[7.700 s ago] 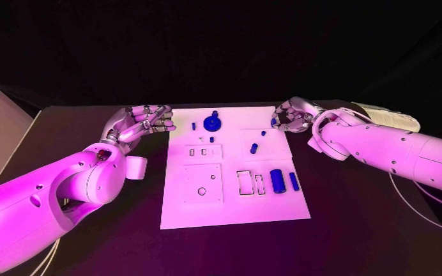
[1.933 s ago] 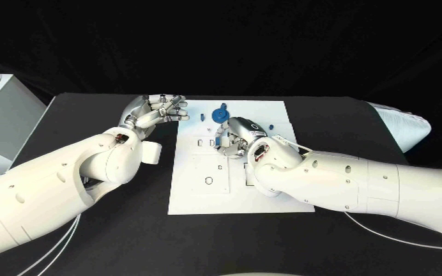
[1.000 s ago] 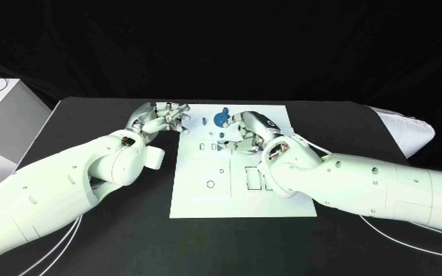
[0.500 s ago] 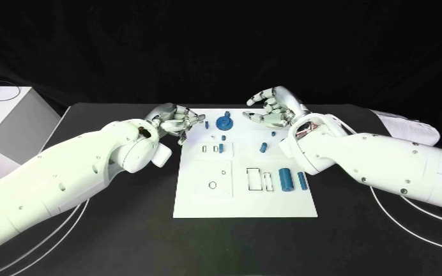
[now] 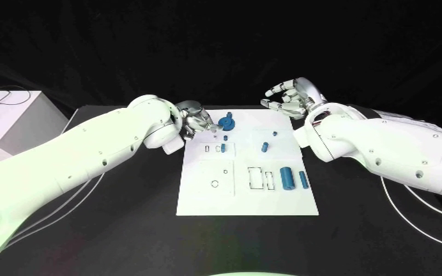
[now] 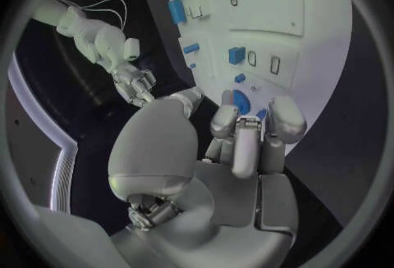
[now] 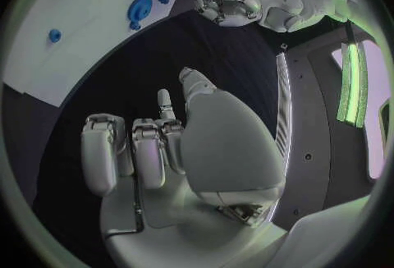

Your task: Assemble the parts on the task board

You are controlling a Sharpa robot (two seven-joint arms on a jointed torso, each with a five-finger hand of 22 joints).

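Observation:
The white task board lies in the middle of the black table. A round blue part stands near its far edge, with small blue pegs behind the middle and two blue cylinders on the right. My left hand sits at the board's far left corner, just beside the round part, fingers curled in with nothing visibly held. In the left wrist view the round part shows between those curled fingers. My right hand hovers above the far right corner, fingers apart and empty.
A white box stands at the table's left edge. Thin cables trail over the table on the right, under my right arm. The right wrist view shows the board and my left hand beyond it.
My right hand has lifted off the board's middle and drawn back to its far right corner, opening. My left hand has shifted right to the round blue part.

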